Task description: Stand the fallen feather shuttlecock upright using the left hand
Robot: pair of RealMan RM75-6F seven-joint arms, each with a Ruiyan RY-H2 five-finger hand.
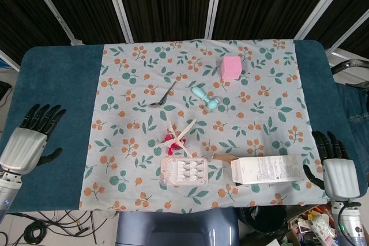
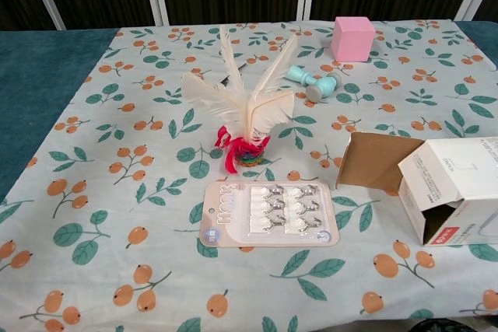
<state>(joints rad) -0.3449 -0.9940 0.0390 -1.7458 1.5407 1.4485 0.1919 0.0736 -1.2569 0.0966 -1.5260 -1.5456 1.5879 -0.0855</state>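
Note:
The feather shuttlecock point(image 2: 245, 110) stands upright on its red base in the middle of the floral cloth, white feathers pointing up; from the head view the feather shuttlecock point(image 1: 177, 135) shows from above. My left hand point(image 1: 27, 140) hangs open over the blue table edge at the far left, far from the shuttlecock, holding nothing. My right hand point(image 1: 336, 168) is open at the bottom right corner, beside the cardboard box. Neither hand appears in the chest view.
A card of hooks point(image 2: 269, 213) lies just in front of the shuttlecock. An open white box point(image 2: 436, 185) lies on its side at the right. A pink cube point(image 2: 353, 38), a teal piece point(image 2: 313, 82) and a dark spoon point(image 1: 165, 94) sit further back.

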